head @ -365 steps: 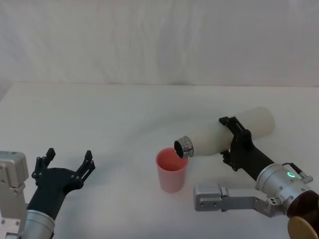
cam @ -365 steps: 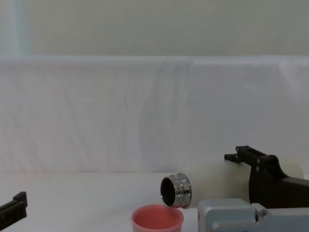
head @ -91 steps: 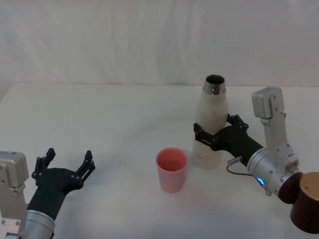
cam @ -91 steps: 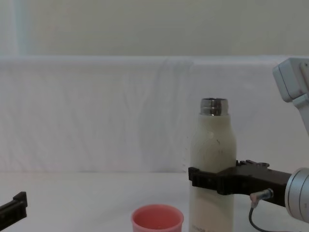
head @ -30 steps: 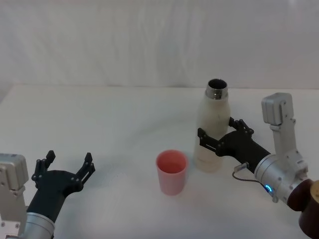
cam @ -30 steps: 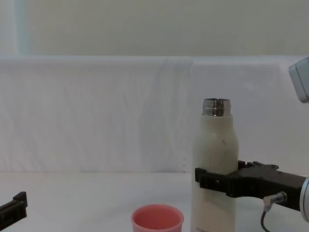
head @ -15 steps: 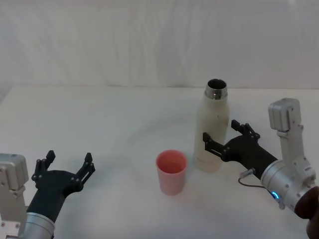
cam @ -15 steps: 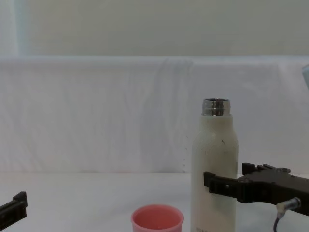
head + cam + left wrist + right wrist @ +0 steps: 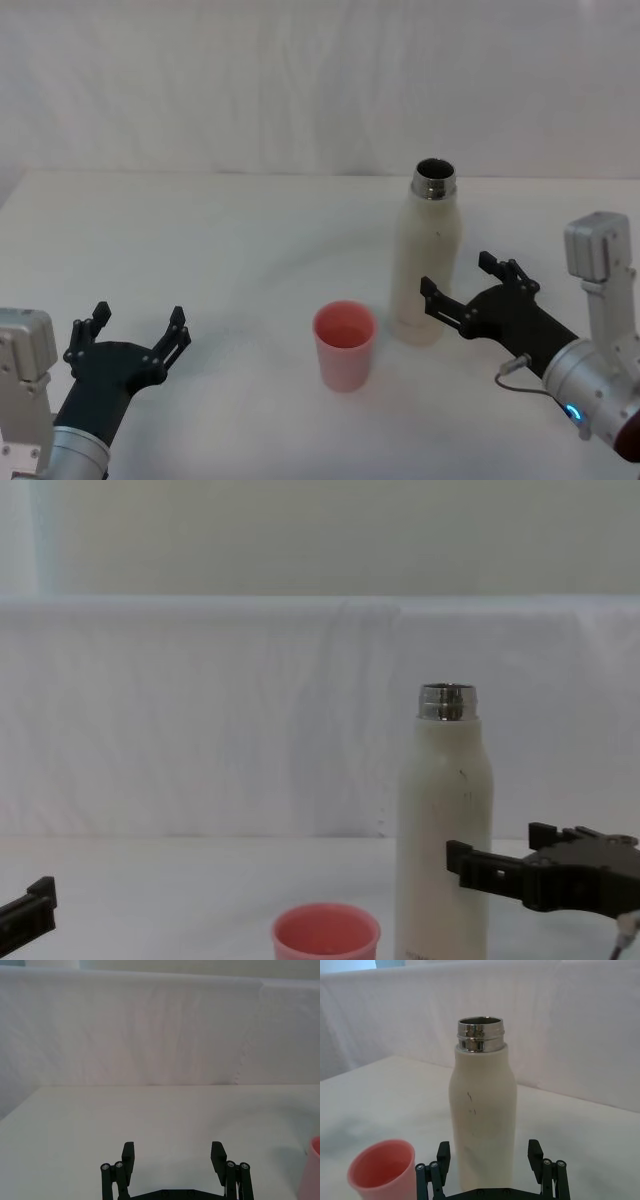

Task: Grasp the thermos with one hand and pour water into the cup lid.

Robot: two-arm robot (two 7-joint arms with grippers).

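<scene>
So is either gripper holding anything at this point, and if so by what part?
Nothing is held. The right gripper is open beside the upright thermos, and the left gripper is open, parked near the table's left.

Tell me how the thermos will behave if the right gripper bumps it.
The thermos stands upright, tall on a narrow base, so a bump near the shoulder would probably tip it. Its round body would likely roll once down. The smooth wall may slip between the open right gripper fingers, and its open neck could spill.

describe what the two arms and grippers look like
Both the left gripper and the right gripper are black, with two linked, skeletal fingers. Each sits on a silver-grey arm with boxy pale-grey housings. The right arm carries a thin grey cable and a small blue-green light.
</scene>
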